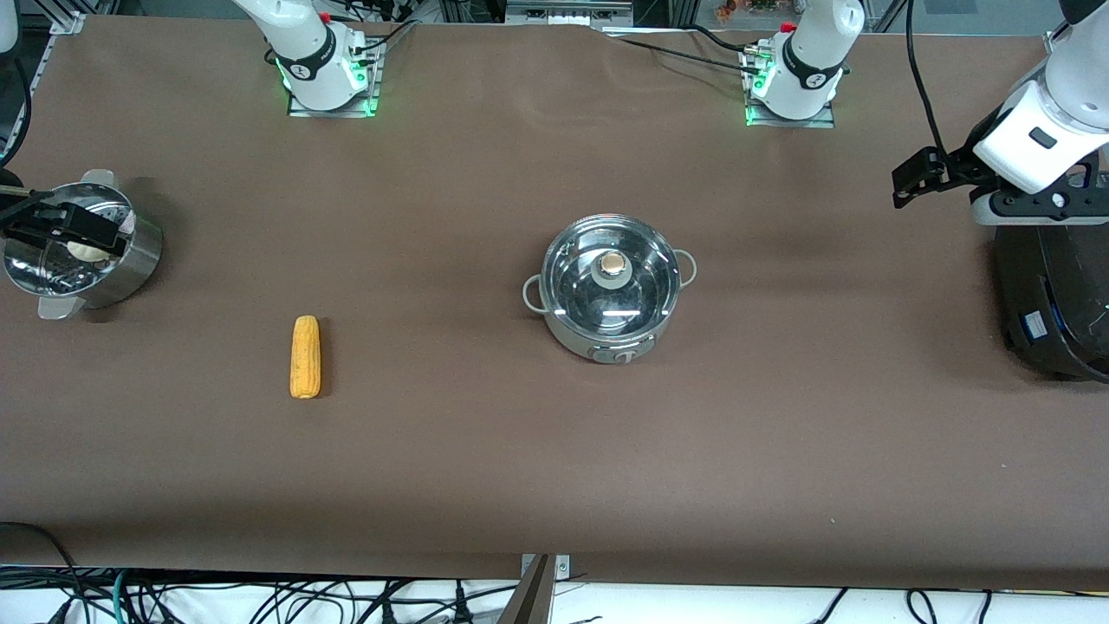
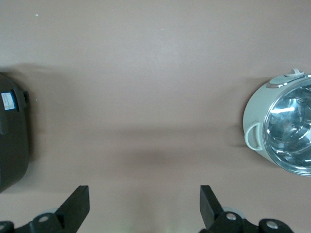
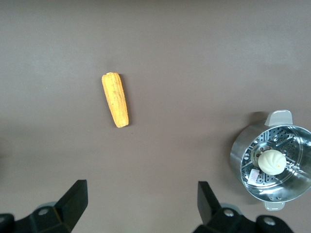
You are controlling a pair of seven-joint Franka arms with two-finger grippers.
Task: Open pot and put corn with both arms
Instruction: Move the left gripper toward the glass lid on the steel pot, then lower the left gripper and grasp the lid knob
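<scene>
one lidded pot (image 1: 610, 289) mid-table, one corn (image 1: 304, 356) lying toward my right arm's end, my two grippers, left gripper (image 2: 144, 208) and right gripper (image 3: 142, 204), both spread wide, holding nothing

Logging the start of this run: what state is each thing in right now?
Round shiny steel pot: shut, glass lid on.
Yellow-orange corn cob: lying flat on the table.
Steel steamer pot: open, white bun inside.
Left gripper: open, empty.
Right gripper: open, empty.
</scene>
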